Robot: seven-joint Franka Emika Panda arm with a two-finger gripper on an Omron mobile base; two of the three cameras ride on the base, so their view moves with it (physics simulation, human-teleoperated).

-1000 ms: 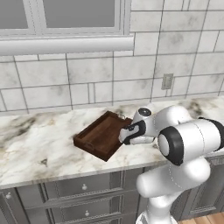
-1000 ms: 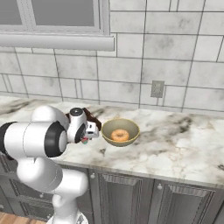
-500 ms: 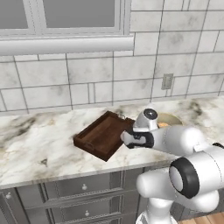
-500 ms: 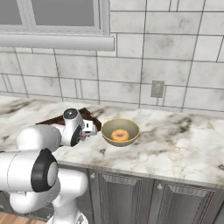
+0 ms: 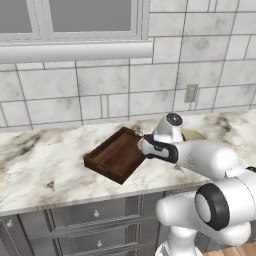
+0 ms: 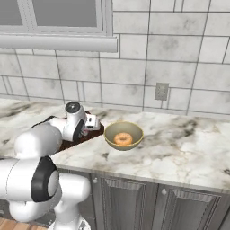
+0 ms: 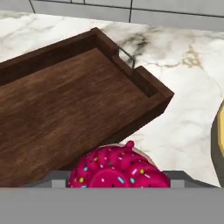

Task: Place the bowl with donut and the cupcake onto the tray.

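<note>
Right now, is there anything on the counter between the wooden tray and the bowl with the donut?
In the right base view, nothing sits between the tray and bowl.

Kitchen: marble counter [image 5: 45, 160], tiled wall [image 5: 100, 90], cabinet drawers [image 5: 95, 215].

No legible text, labels, brands, numbers or signs anywhere. Tray [image 7: 65, 100] shows plain wood grain only; cupcake [image 7: 118, 170] carries coloured sprinkles, no lettering. Wall outlet [image 6: 161, 91] above the bowl [image 6: 124, 135] is blank. Tiles and marble counter [image 6: 188, 143] by the tray bear no markings.
</note>
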